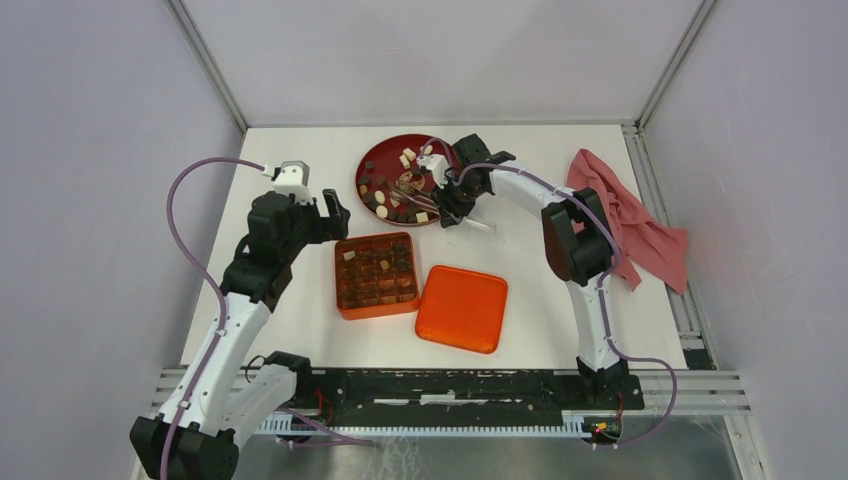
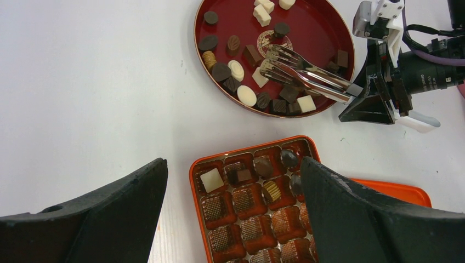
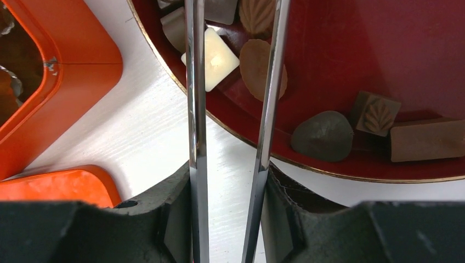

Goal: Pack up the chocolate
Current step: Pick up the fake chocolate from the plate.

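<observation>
The chocolate (image 2: pixel 247 96) is found in two places. Most of it, roughly twenty dark and cream-white pieces, lies loose on the red plate (image 2: pixel 315 30) at the far side of the table. A smaller share, about seven pieces, is already seated in the cells of the orange compartment box (image 1: pixel 380 313), nearer the arms. The filled cells are grouped toward the far rows, and the nearer cells are seen bare, with only their ribbed liners showing. The packing is therefore judged to be less than half done, and most of the plate has yet to be cleared.

A pair of metal tongs (image 2: pixel 307 76) is gripped at its handle end by the right gripper (image 3: pixel 227 213), whose jaws are closed on it. The tong arms are held apart, their tips lie over the middle of the plate, and no piece is seen between them. The left gripper (image 1: pixel 332 215) hangs just beside the box's left edge, jaws spread wide and holding nothing.

The orange lid (image 1: pixel 461 308) lies beside the box, off it, so closing is also left. A red cloth (image 1: pixel 630 225) is bunched at the right edge.
</observation>
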Controlling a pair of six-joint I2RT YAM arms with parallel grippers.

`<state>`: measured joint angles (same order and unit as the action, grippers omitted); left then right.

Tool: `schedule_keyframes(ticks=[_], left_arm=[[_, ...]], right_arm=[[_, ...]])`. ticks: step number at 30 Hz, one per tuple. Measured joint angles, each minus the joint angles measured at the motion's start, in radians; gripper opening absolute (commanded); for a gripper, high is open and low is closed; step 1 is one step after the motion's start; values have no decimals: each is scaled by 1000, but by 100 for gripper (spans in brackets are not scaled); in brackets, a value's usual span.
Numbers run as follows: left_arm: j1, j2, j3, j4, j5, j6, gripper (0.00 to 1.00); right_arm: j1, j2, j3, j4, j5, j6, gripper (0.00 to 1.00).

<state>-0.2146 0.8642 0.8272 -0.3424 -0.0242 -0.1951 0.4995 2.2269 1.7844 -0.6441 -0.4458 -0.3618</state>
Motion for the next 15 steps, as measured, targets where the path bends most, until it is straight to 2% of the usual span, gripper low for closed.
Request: schedule_keyframes(ticks=[15], left_arm=[[0, 8, 0, 0, 0, 0, 95]], right_arm=[[3, 0, 0, -9, -50, 23, 48]])
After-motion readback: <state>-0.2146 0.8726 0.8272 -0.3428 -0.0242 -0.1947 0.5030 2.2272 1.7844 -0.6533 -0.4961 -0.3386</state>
